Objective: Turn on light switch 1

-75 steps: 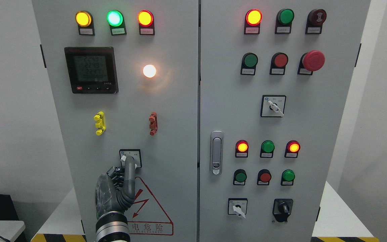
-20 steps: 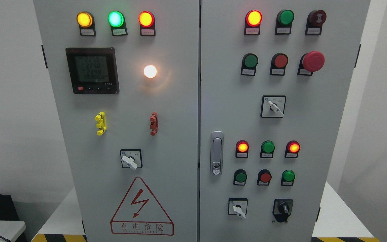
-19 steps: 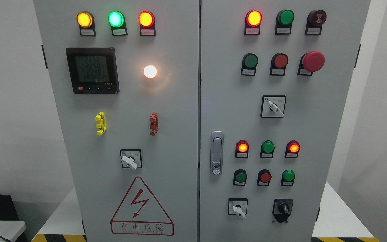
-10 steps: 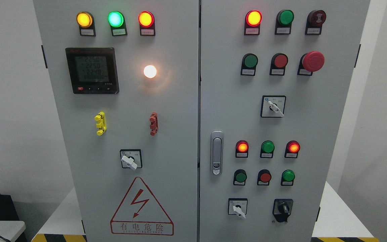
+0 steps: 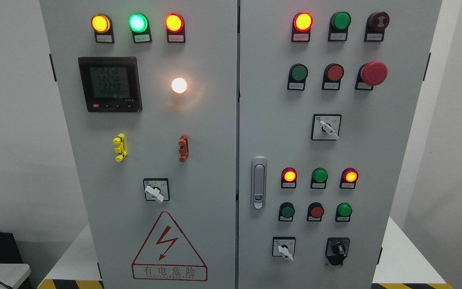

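Rotary light switch (image 5: 156, 190) sits low on the left cabinet door (image 5: 211, 160), white lever tilted, its tip pointing down-right. Just below it, red warning triangle (image 5: 169, 249) with lightning bolt. Above the switch, yellow clip (image 5: 119, 147) and red clip (image 5: 183, 147), well apart. Higher up, white lamp (image 5: 179, 85) glowing, to the right of the black meter display (image 5: 110, 84). Top row of that door: amber lamp (image 5: 100, 23), green lamp (image 5: 138, 23), red-orange lamp (image 5: 173, 22), all lit. Right door (image 5: 375, 160) has the latch handle (image 5: 258, 182) near its left edge, red mushroom button (image 5: 373, 73) up top, more lamps and buttons, three further selector switches. White bench (image 5: 403, 257) under the cabinet, hazard stripe at its front edge. No robot hand in frame, so the fingers can't be judged: spread or closed, cannot tell.
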